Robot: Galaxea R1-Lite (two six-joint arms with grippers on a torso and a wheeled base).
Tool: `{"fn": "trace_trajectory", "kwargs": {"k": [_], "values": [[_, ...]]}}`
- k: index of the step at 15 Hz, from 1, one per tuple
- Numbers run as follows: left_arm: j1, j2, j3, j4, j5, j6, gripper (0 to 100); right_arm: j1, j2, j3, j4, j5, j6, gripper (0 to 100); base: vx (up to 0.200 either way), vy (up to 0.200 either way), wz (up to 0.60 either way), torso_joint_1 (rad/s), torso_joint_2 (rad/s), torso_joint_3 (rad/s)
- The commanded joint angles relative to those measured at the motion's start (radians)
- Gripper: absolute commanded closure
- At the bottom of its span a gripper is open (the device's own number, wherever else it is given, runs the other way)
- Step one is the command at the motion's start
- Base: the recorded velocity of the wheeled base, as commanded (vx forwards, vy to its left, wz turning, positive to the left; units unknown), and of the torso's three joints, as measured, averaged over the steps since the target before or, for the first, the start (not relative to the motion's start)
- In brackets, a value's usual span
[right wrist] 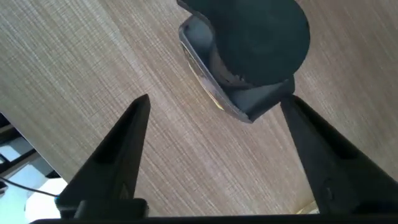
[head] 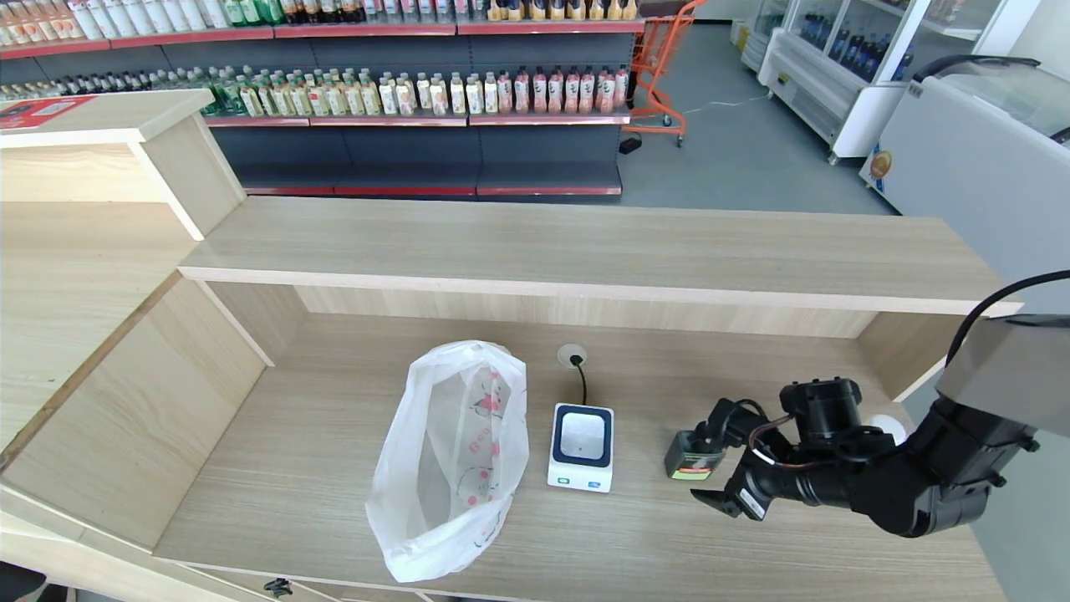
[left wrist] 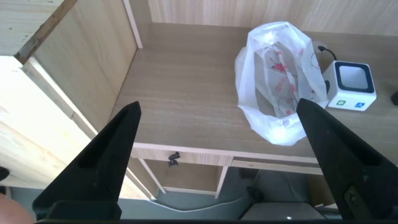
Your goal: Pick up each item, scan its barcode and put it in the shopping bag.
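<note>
Currently: small dark-lidded container [head: 692, 458], right of barcode scanner [head: 580, 446], partly hidden behind right gripper [right wrist: 216, 106]; jaws spread, contact unclear. Shopping bag [head: 456, 456] left of scanner. Left gripper [left wrist: 219, 104] jaws spread.

right hand [right wrist: 216, 102]: fingers apart | dark item [right wrist: 249, 43]: near tips | on wooden counter [right wrist: 81, 56]

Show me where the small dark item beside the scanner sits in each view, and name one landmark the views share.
Head view: the dark item stands on the counter, right of the scanner, at the right hand.
Left wrist view: a dark bit past the scanner, away from the bag, may be it; I cannot tell.
Right wrist view: it sits at the open fingers' tips.
Shared landmark: the wood-grain counter top.
</note>
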Motion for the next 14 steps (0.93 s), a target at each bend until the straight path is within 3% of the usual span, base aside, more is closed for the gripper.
{"fn": "trace_trajectory", "kwargs": {"k": [1, 5, 12, 13, 14], "values": [[0.000, 0.000, 0.000, 0.000, 0.000, 0.000, 0, 0.011, 0.032, -0.022, 0.000, 0.001, 0.002, 100, 0.000, 0.000, 0.00, 0.000, 0.00, 0.000], [0.000, 0.000, 0.000, 0.000, 0.000, 0.000, 0, 0.022, 0.052, -0.062, -0.015, 0.001, 0.002, 100, 0.000, 0.000, 0.00, 0.000, 0.00, 0.000], [0.000, 0.000, 0.000, 0.000, 0.000, 0.000, 0, 0.015, 0.000, -0.018, -0.029, -0.010, 0.025, 100, 0.000, 0.000, 0.00, 0.000, 0.00, 0.000], [0.000, 0.000, 0.000, 0.000, 0.000, 0.000, 0, 0.014, -0.005, -0.015, -0.029, -0.013, 0.023, 0, 0.000, 0.000, 0.00, 0.000, 0.00, 0.000], [0.000, 0.000, 0.000, 0.000, 0.000, 0.000, 0, 0.012, -0.006, -0.018, -0.029, -0.023, 0.025, 0, 0.000, 0.000, 0.00, 0.000, 0.00, 0.000]]}}
